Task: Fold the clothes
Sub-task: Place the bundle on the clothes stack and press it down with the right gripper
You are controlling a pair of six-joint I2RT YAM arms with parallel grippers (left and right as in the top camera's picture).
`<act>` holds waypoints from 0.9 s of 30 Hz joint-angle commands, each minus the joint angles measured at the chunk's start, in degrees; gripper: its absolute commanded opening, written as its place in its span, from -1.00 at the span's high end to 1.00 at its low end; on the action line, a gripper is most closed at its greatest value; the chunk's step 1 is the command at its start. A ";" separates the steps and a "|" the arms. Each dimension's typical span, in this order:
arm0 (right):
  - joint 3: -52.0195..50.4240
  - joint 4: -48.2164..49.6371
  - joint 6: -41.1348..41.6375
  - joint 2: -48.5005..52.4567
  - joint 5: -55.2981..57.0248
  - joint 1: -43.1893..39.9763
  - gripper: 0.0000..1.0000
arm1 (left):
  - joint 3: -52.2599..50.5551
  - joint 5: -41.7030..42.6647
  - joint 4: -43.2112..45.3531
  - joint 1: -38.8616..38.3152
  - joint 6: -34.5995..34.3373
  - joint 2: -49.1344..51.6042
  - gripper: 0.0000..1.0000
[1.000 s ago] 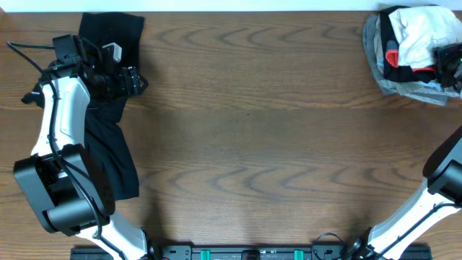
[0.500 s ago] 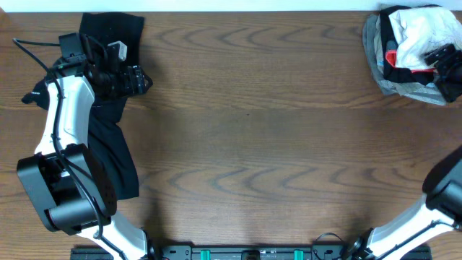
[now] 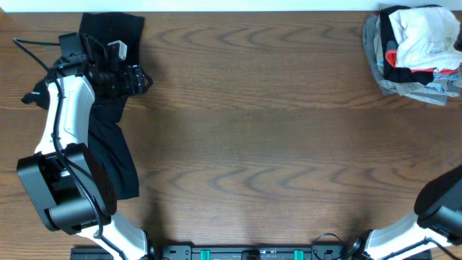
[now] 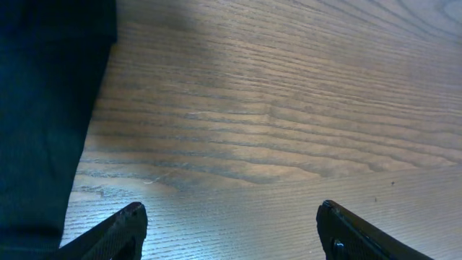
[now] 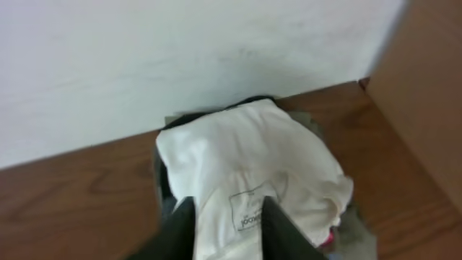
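Hovering over bare wood, the left gripper [image 4: 229,211] has its jaws spread wide and holds nothing. The black garment [image 4: 43,108] lies just to one side of it. From overhead, that garment runs long down the left side of the table [image 3: 253,130], partly under the left arm [image 3: 61,123]. The right gripper [image 5: 227,209] has its fingers [image 5: 180,231] fairly close together, with the white shirt [image 5: 245,152] showing between them; whether they pinch the cloth I cannot tell. The shirt tops a heap [image 3: 404,87] of clothes at the table's far right corner, near the wall [image 5: 144,58].
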 commanded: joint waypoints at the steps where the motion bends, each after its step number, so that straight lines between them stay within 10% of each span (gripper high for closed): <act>1: 0.11 -0.31 -0.52 3.34 2.16 1.64 0.30 | 0.20 -0.48 -0.02 0.04 0.07 0.79 -0.54; 27: 0.11 37.22 -5.57 30.36 5.81 5.90 -0.17 | 0.20 -0.72 0.31 0.04 0.11 0.79 -0.54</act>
